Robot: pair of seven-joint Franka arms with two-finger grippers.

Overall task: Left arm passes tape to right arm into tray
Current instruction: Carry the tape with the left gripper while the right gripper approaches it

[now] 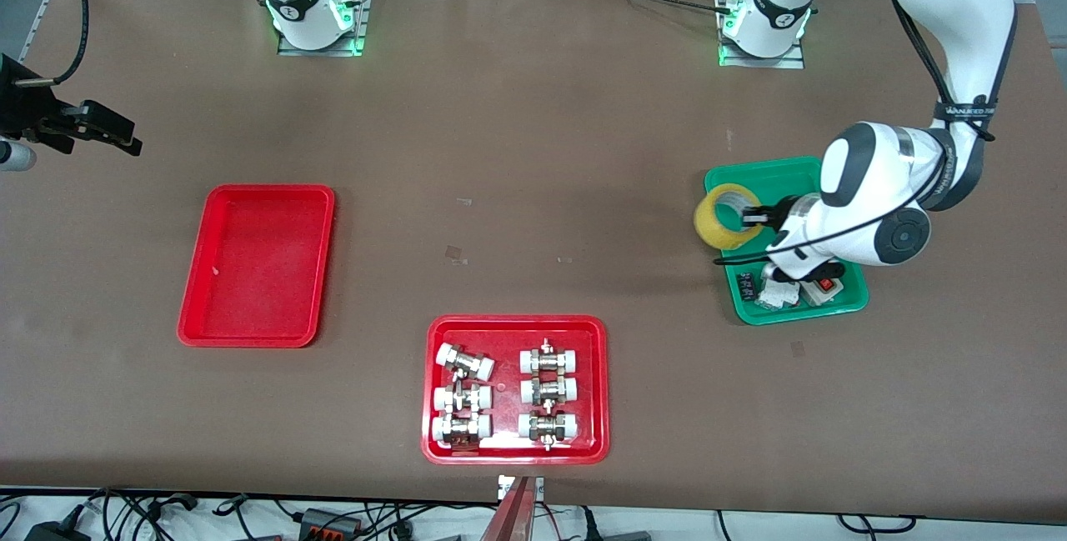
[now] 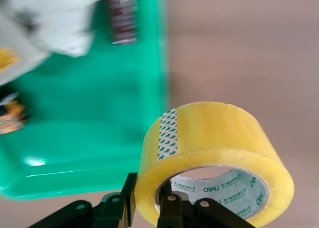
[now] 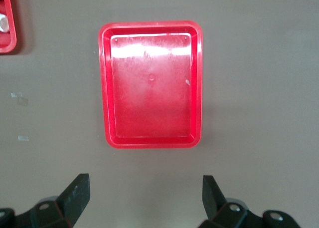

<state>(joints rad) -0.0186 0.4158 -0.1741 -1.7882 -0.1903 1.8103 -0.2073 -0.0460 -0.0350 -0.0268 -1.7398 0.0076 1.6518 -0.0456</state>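
While clamped by left hand, tape rim partly hidden.

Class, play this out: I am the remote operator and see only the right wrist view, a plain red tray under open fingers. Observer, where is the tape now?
Observer: The tape is held by the left gripper, shut on the roll's wall, over the green tray.
Operator: Is my right gripper near it?
Observer: No. The right gripper waits, open, at the right arm's end of the table, apart from the plain red tray.
Operator: Anything else on the table?
Observer: A second red tray with white-capped metal fittings lies nearest the front camera.
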